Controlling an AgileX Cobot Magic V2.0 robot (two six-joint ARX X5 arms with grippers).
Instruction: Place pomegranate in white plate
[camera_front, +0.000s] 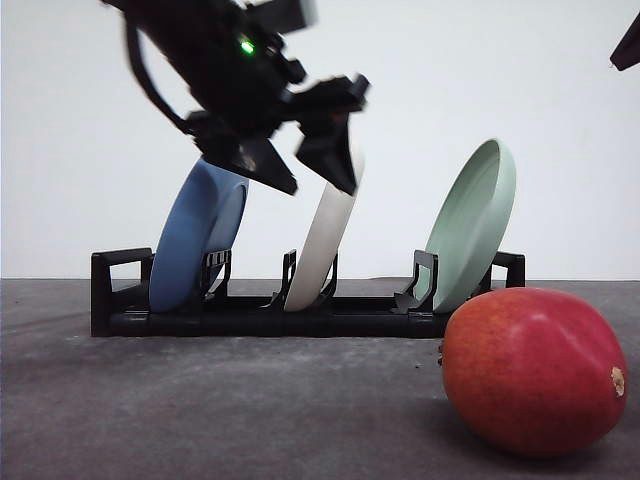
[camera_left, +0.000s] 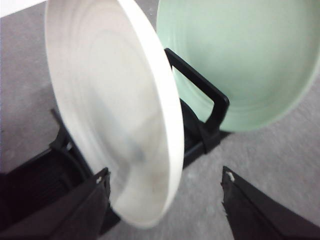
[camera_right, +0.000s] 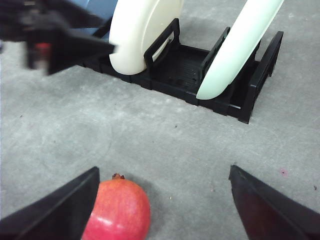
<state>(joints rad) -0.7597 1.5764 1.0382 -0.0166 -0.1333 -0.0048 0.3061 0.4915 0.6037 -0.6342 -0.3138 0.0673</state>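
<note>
I have the left tool (camera_front: 300, 170) up over the black rack (camera_front: 250, 318), its two fingers apart and astride the top edge of the white plate (camera_front: 325, 240), not closed on it. In the left wrist view that plate's rim sits between the fingertips (camera_left: 102, 177) with a gap on the far side, so I judge the grasp not made yet. The plate stands on edge in the middle slot of the rack, leaning, with the blue plate (camera_front: 195, 235) at its 9 o'clock and the green plate (camera_front: 470, 225) at its 3 o'clock, each in its own slot.

The pomegranate (camera_front: 533, 370) lies on the grey table (camera_front: 200, 400) in front of the rack, toward 4 o'clock from the white plate in the front view, well apart from it and touched by nothing. The right tool (camera_right: 162, 200) hangs above the table with its fingers wide apart; in its wrist view the fruit sits just inside one finger, toward 7 o'clock, off centre between them.

So by my reading the task is barely begun: the plate has to come out of the rack and lie flat on the table, then the fruit has to be picked up and set in it. Nothing is held by either tool
</note>
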